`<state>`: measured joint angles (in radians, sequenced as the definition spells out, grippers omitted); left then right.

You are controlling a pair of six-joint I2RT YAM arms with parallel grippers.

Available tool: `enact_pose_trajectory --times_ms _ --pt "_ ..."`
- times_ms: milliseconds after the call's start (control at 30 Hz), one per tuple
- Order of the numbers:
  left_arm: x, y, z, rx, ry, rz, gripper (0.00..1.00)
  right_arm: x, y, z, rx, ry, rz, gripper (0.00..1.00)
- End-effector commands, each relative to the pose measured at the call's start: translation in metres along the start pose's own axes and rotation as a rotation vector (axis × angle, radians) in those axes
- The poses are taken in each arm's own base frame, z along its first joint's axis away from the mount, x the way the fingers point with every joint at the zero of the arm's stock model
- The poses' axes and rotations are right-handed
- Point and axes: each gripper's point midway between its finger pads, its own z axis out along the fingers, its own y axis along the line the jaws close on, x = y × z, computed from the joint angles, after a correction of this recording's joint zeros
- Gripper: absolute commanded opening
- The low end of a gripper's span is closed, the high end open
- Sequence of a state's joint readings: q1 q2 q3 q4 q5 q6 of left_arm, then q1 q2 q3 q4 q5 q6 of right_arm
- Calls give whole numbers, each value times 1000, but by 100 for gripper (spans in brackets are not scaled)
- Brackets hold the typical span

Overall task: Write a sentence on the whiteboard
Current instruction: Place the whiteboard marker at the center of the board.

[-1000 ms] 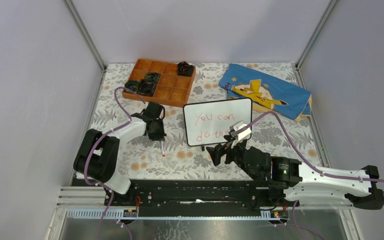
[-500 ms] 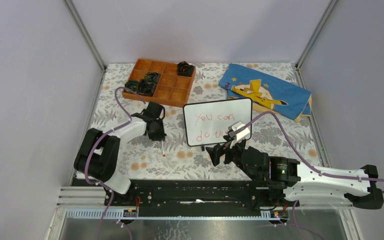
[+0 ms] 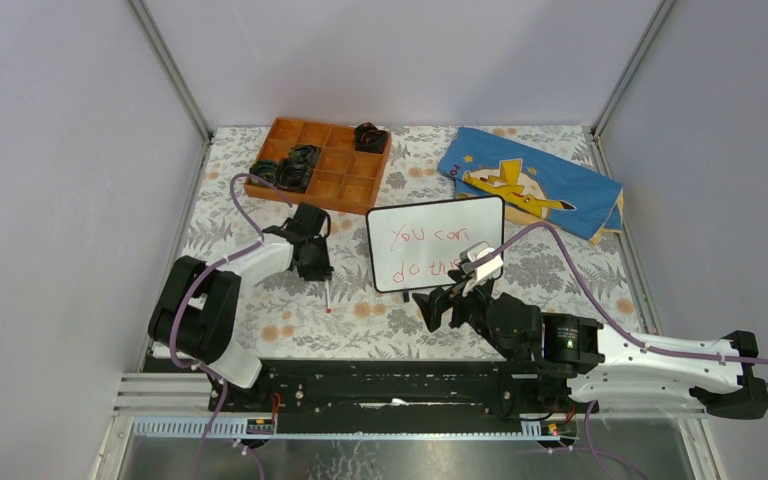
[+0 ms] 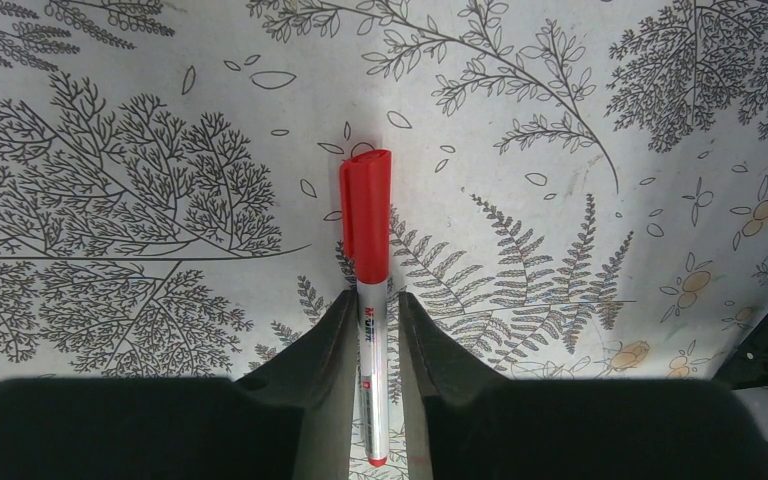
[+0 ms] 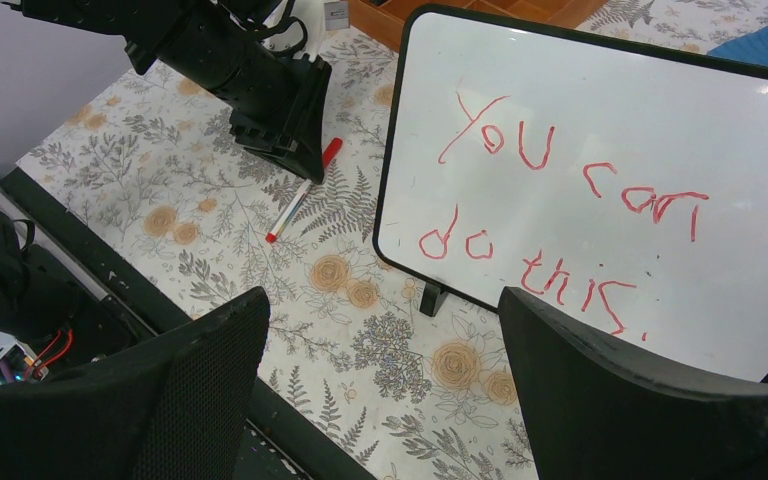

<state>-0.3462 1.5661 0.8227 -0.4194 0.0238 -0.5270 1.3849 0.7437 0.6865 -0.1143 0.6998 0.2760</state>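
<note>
While the top view looks down, the whiteboard [image 3: 435, 245] stands just beyond the right gripper [image 3: 443, 303]. Its long axis runs side to side across that gripper's reach, and its written face is turned back toward the fingers. The sentence [image 3: 418, 252], red and in two lines, runs along the same long axis. The right gripper's fingers are spread, with nothing between them. The left gripper [image 3: 314, 272] has the board off to its right, apart from it, and points down over a marker [image 3: 326, 296] lying on the floral table cover [image 3: 260, 300].

From the left wrist, the marker lies flat between the two fingers, its red cap reaching out past the fingertips. The fingers sit close on either side of the barrel, but I cannot tell whether they press it.

From the right wrist, the board fills the space ahead and to the right of the wide-apart fingers. It rests on a small black foot [image 5: 433, 297] that shows between the fingertips. "You can" sits above "do this", and the right finger hides the board's lower right corner.
</note>
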Motion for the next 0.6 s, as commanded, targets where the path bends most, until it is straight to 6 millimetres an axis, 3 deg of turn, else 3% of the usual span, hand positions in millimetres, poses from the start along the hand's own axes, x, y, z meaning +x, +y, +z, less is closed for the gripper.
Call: enact_pose_trajectory --times_ms 0,567 --pt "-2 2 6 -14 -5 22 27 -28 -1 -2 22 -75 59 91" --pt "-1 -4 4 -8 -8 44 26 -24 -3 -2 29 -68 65 91"
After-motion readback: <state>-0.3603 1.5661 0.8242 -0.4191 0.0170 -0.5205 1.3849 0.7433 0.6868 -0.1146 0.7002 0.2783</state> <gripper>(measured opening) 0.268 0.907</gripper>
